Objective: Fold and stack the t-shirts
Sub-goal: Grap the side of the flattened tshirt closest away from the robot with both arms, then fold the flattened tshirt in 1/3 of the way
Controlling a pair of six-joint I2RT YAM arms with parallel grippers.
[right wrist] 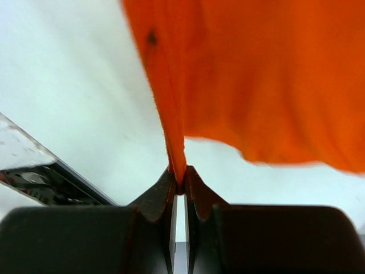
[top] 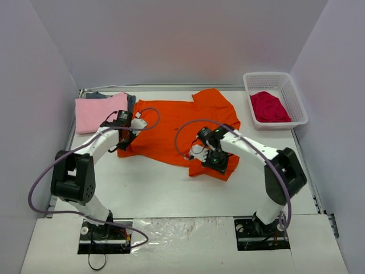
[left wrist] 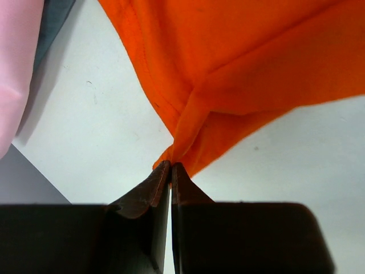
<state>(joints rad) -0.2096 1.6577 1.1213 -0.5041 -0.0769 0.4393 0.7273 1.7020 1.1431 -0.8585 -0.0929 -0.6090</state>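
Observation:
A bright orange t-shirt (top: 177, 125) lies spread across the middle of the table. My left gripper (top: 122, 138) is shut on its left corner, seen pinched in the left wrist view (left wrist: 170, 164). My right gripper (top: 212, 161) is shut on the shirt's near right edge, seen in the right wrist view (right wrist: 179, 174). A folded light pink t-shirt (top: 100, 111) lies at the back left on top of a dark blue-grey t-shirt (top: 130, 100). A crimson red t-shirt (top: 269, 107) lies crumpled in the white basket (top: 299, 103).
The white lattice basket stands at the back right. Grey walls enclose the table on three sides. Purple cables loop from both arms. Shiny plastic sheeting (top: 182, 231) covers the near edge between the arm bases.

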